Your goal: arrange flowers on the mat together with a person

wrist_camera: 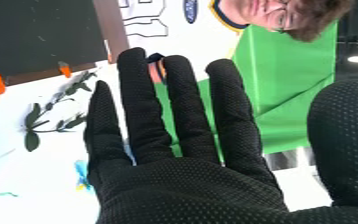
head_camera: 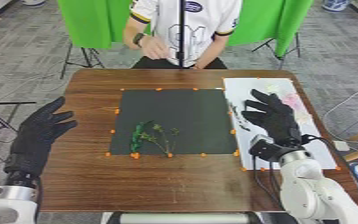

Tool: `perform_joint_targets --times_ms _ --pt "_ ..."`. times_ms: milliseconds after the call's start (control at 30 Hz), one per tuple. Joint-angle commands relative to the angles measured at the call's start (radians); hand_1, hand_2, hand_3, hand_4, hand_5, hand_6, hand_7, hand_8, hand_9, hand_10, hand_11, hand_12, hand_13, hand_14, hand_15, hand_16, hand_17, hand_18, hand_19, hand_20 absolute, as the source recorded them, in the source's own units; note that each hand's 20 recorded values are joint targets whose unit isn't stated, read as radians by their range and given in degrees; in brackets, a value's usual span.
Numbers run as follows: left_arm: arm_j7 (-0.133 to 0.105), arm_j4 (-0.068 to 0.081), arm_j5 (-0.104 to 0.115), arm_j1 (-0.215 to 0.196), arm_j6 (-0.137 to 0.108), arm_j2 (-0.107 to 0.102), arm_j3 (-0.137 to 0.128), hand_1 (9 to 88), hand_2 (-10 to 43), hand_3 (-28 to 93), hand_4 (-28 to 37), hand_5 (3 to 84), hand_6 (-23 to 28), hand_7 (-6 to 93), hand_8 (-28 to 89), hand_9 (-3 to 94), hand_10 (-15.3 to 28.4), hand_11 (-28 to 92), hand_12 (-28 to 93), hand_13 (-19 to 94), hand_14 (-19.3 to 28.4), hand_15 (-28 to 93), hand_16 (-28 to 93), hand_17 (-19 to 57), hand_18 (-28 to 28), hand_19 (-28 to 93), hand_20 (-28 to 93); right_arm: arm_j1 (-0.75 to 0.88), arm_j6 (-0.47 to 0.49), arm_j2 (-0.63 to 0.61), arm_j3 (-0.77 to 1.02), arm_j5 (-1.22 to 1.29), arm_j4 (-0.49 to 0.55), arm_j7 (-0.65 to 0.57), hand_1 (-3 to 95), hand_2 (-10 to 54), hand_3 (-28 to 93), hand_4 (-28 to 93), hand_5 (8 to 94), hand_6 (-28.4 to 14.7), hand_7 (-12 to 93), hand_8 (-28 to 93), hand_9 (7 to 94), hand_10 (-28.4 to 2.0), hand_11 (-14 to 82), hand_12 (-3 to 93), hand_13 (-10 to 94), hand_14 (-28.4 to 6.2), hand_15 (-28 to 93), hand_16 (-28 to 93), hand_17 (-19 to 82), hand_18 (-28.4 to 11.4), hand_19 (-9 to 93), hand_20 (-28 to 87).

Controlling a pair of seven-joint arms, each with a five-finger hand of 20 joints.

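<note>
The arranging looks partly done: a thick green stem (head_camera: 136, 136) and a thin branching sprig (head_camera: 165, 139) lie side by side near the close edge of the dark mat (head_camera: 175, 112), whose far part is bare. On the white sheet (head_camera: 242, 85) to its right, a dark leafy stem (wrist_camera: 47, 117) and some pink flowers (head_camera: 293, 101) look left to place. The right hand (head_camera: 271, 116) is above that sheet, fingers extended, holding nothing; the leafy stem lies just to its left, the pink flowers to its right. The left hand (head_camera: 40, 127), empty and loosely spread, is left of the mat.
</note>
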State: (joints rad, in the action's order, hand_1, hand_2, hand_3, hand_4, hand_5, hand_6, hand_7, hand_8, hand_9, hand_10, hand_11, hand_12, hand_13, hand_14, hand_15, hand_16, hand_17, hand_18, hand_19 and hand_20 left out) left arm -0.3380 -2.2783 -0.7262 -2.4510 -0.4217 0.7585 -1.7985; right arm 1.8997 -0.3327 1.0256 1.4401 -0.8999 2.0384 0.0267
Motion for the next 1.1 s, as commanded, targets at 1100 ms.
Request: perform_joint_targets --times_ms 1100 --pt "0.023 0.009 0.010 0.015 -0.004 -0.006 0.012 23.5 4.9 81 -28.2 32.4 6.2 17.6 -12 30.8 18.0 33 9 22 24.7 61 -12 -8.2 22.4 53 9 -0.023 0.025 -0.006 -0.024 -0.017 -0.011 -0.011 16.9 8.0 76 -27 47.3 -0.6 17 -13 48.4 -16.5 16.7 13.7 36 -22.0 50 9 2 -24.7 46 20"
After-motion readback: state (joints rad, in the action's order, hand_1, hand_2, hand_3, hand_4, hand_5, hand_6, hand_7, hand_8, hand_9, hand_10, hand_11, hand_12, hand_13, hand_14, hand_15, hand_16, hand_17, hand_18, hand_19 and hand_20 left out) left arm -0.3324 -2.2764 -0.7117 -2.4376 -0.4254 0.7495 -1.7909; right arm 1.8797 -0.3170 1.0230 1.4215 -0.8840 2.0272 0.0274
